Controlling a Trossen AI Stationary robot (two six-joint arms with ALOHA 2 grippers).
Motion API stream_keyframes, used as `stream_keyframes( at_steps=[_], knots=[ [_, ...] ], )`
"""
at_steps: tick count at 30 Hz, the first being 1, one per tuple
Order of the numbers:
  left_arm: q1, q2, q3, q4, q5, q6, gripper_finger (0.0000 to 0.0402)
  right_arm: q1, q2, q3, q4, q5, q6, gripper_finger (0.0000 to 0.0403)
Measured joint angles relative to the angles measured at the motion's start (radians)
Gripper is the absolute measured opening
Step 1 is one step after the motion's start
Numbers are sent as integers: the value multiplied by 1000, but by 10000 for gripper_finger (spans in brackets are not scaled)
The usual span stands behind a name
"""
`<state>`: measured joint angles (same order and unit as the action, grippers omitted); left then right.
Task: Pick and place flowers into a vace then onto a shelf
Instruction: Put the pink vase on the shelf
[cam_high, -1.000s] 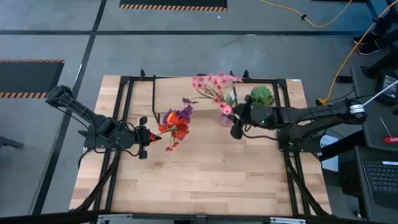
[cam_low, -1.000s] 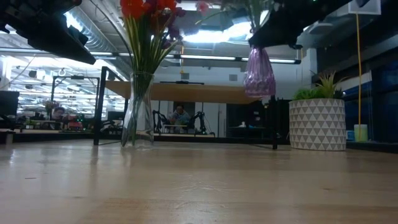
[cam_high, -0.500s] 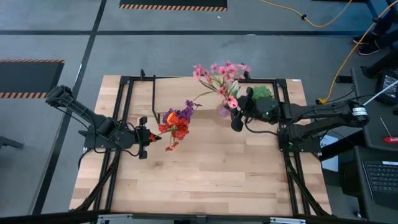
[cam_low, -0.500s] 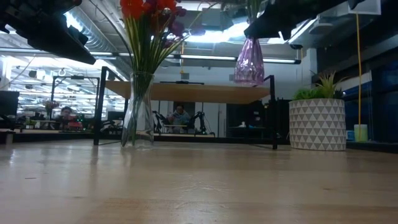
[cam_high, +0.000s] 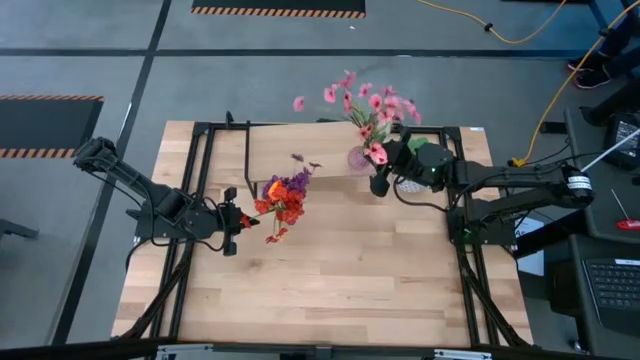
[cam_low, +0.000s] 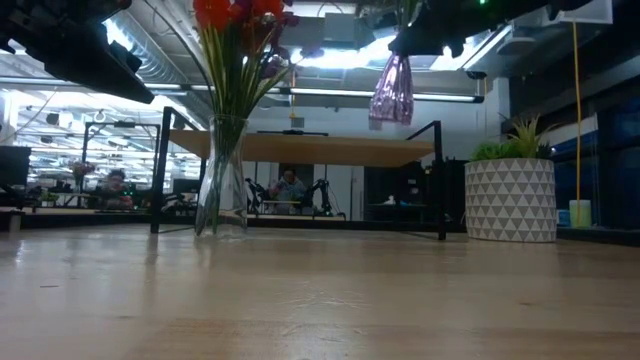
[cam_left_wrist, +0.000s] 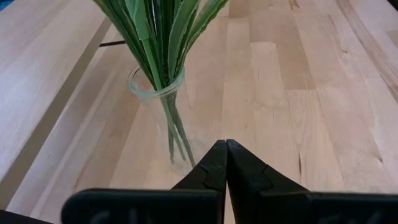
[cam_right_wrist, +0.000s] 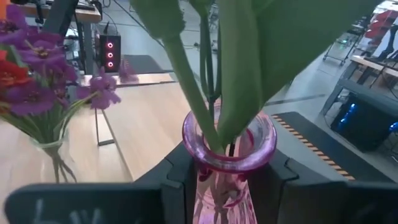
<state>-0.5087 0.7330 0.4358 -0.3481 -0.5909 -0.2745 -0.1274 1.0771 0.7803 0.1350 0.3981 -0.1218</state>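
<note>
My right gripper is shut on a pink glass vase of pink flowers and holds it in the air over the right part of the shelf, a light-wood board on black legs at the table's far side. My left gripper is shut and hovers just left of a clear glass vase that stands on the table by its base, touching nothing. That vase carries red, orange and purple flowers on green stems. My right gripper pinches the pink vase's neck just below its flared rim, one finger on each side. The fingers come about level from the table's right side. The vase is lifted clear and hangs below them, its base higher than the shelf board.
A round green plant in a white patterned pot stands on the table right of the shelf, under my right arm. Black shelf legs rise near the far edge. Bare tabletop stretches across the middle and near side.
My right gripper has risen and moved toward the table's far edge, carrying the pink vase. In the low view the vase's base has climbed from below the shelf board's level to above it. The pink blossoms have swung out beyond the far edge.
</note>
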Motion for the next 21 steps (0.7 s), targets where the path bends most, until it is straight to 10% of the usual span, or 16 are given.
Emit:
stream_keyframes(
  at_steps=[21],
  knots=[
    [0,0,0,0,0,0,2,-106,49,202,-225,-160,68,98]
  ],
)
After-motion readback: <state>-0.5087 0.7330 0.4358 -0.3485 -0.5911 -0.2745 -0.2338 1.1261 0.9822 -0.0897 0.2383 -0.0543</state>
